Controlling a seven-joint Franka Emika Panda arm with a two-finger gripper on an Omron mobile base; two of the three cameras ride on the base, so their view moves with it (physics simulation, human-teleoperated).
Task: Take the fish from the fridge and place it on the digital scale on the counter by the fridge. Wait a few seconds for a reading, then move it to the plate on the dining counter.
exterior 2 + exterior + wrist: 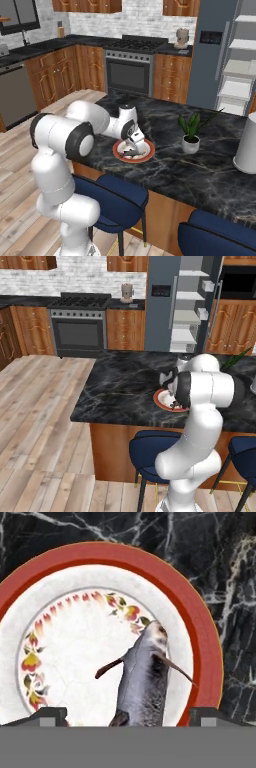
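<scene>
Fish (145,682): lies on the plate, between the two finger tips, with clear space on both sides; nothing touches it. The head points away from the hand.
Gripper (127,714): jaws stand wide apart, holding nothing. The tips sit low over the near part of the plate, one on each side of the fish tail end.
Fish surface: slim grey body, smooth and a little shiny, with two thin dark fins that stick out to the sides.
Plate (200,637): round, broad red-orange rim, white centre with a ring of small red and yellow flower marks.
Dining counter (210,165): black marble with white veins, flat and polished, on a brown wooden base. The plate rests near its front edge.
Fridge (165,306): tall, slate blue-grey, door open, white shelves visible, well apart behind the island.
</scene>
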